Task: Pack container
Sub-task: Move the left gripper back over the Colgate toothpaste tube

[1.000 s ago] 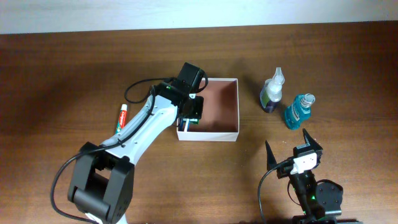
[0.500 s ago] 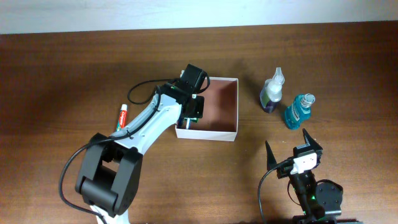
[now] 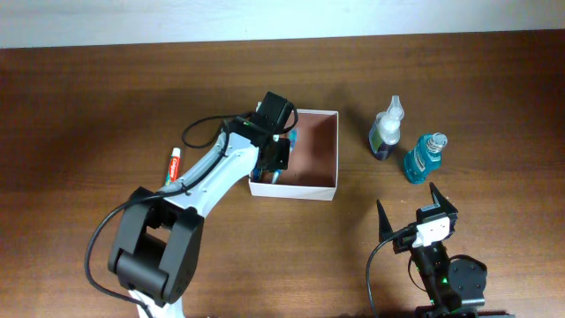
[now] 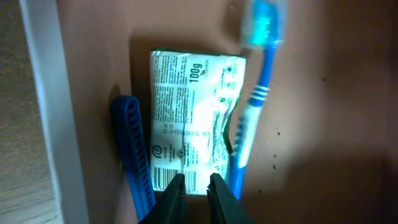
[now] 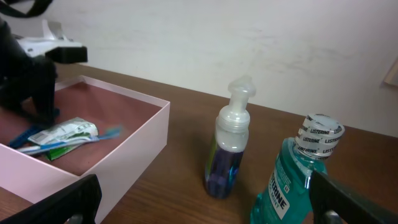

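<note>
Left arm [image 3: 207, 177]: stretched forward, wrist bent downward.
Left hand [image 4: 194, 191]: fingers barely parted, gripping nothing.
Right arm [image 3: 439, 274]: folded close to its base.
Right hand [image 3: 410, 208]: fingers spread wide, empty.

The container [image 3: 296, 190] sits near the centre of the table [image 3: 88, 106]. A toothpaste tube [image 3: 173, 165] lies well apart on its left. Right of it stand a pump bottle [image 3: 387, 131] and, just beside that toward the front-right corner, a mouthwash bottle [image 3: 425, 157]. In the container's left part lie a comb [image 4: 132, 149] against one wall, then a packet [image 4: 189, 124], then a toothbrush [image 4: 252, 99].
</note>
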